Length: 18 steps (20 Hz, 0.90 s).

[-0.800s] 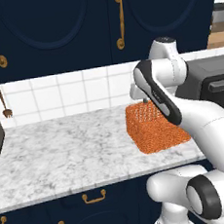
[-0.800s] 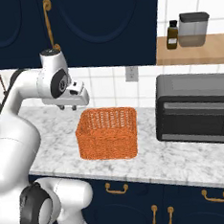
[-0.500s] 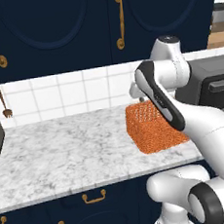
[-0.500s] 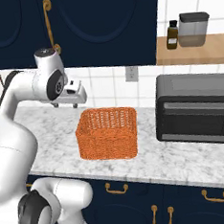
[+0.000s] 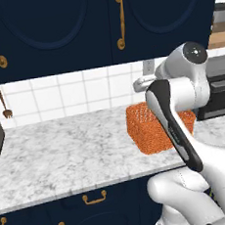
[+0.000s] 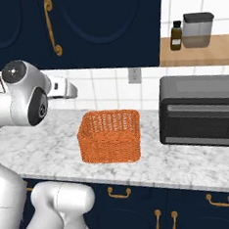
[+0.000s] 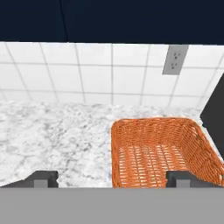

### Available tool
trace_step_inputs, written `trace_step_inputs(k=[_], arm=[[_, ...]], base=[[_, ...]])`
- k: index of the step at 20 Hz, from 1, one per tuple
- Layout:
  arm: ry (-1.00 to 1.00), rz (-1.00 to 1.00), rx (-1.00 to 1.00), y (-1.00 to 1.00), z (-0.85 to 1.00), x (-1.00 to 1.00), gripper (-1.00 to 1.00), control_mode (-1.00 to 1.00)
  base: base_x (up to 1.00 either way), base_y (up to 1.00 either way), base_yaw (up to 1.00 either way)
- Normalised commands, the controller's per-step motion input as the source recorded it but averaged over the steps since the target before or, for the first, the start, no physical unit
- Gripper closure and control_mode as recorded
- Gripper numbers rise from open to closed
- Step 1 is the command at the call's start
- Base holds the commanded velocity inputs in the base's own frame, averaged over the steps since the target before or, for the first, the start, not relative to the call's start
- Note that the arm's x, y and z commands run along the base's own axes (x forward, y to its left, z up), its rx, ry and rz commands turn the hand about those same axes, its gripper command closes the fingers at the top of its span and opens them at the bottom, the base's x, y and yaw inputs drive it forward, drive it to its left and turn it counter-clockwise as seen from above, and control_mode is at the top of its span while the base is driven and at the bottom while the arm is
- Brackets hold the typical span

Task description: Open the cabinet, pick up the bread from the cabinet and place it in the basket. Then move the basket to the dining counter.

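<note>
- Nearest the base, the low navy drawers (image 6: 144, 207) with short brass pulls run under the marble worktop (image 5: 64, 149); they are no part of the job.
- The gripper (image 7: 113, 178) hangs above the worktop, angled down and forward. In the hand view its two dark tips stand far apart at the bottom, one left of the basket, one over its right part. The jaws are wide, with nothing between them.
- The basket (image 6: 110, 135), an orange woven rectangle, sits on the worktop just below and ahead of the hand. Its mesh floor is bare, so it holds no bread.
- Just right of the basket in the right base view stands the dark grey oven (image 6: 200, 110), close to it but apart. On the wooden shelf above are a brown bottle (image 6: 177, 35) and a grey canister (image 6: 197, 29).
- Behind lies the white tiled wall with a socket (image 7: 175, 59).
- Farthest and highest is the cabinet (image 5: 119, 20), its arched navy doors shut, the long brass handle (image 5: 120, 18) vertical and untouched.
- The bread cannot be seen; I judge it lies behind the closed door.
- Judged step: the first one, opening the cabinet, is barely begun.
- The next move calls for raising the hand well up from basket level to the handle, turning the jaws to span the vertical bar, closing on it, then pulling outward along the door's arc.
</note>
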Motion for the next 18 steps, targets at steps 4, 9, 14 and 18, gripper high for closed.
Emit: trace_step_inputs(k=[4, 9, 14, 18], arm=[[-0.44, 0.0, 0.01, -0.01, 0.37, -0.09, -1.0, -1.0], [-0.34, 0.0, 0.03, 0.0, 0.34, 0.0, -1.0, -1.0], [-0.27, 0.0, 0.03, 0.0, 0.28, 0.02, -1.0, -1.0], [-0.2, 0.0, 0.0, 0.01, 0.4, 0.11, -1.0, -1.0]], base=[[0.0, 0.0, 0.0], [0.0, 0.0, 0.0], [0.0, 0.0, 0.0], [0.0, 0.0, 0.0]])
